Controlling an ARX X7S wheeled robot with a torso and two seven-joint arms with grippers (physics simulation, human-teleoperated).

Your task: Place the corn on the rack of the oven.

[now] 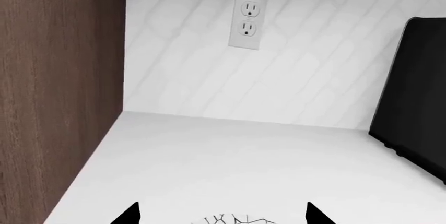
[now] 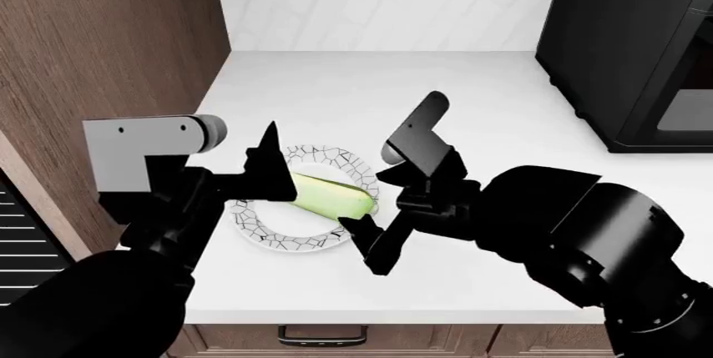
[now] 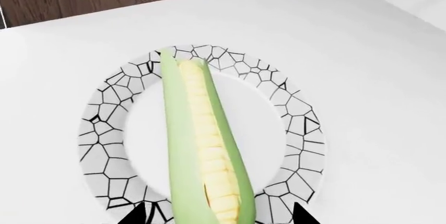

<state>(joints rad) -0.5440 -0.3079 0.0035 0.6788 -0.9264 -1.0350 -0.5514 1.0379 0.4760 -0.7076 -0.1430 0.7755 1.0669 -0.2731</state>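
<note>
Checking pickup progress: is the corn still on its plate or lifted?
On the plate: the corn lies flat across the plate, ungripped.

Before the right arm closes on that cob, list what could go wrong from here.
1. The corn lies loose on the plate; the open right gripper straddles only one end, so an end grip might let it tilt or slip.
2. Closing low might catch the plate and drag it.
3. The left gripper hangs just beside the plate and could get in the way.
</note>
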